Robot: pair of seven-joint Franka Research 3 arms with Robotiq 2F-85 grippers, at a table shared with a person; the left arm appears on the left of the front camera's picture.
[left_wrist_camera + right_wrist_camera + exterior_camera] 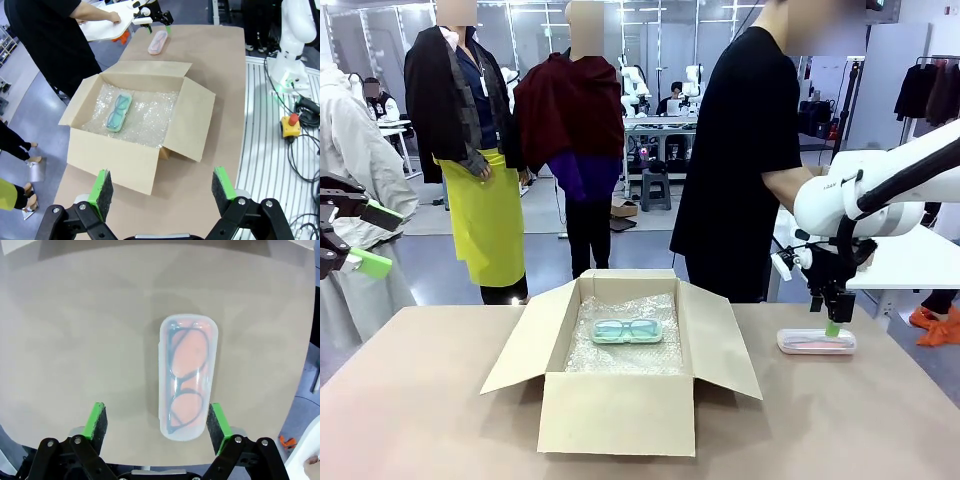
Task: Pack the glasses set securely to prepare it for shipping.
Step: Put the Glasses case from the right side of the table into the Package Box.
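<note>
The mint-green pack [627, 329] with dark-rimmed glasses lies on bubble wrap [620, 355] inside the open cardboard box [618, 412]; it is also in the left wrist view [119, 112]. The salmon-pink pack [816, 341] lies flat on the table to the box's right, clear-lidded with dark glasses inside [188, 375]. My right gripper [831, 322] hangs open just above it, its fingers [96, 422] standing either side of the pack's near end. My left gripper [370, 238] is open at the far left, high above the table [162, 187].
A person in a black shirt [740, 150] stands at the far side, a hand on a white table [920, 255] behind my right arm. The box's flaps [525, 340] spread outward. Bare tabletop [420, 400] lies left of and in front of the box.
</note>
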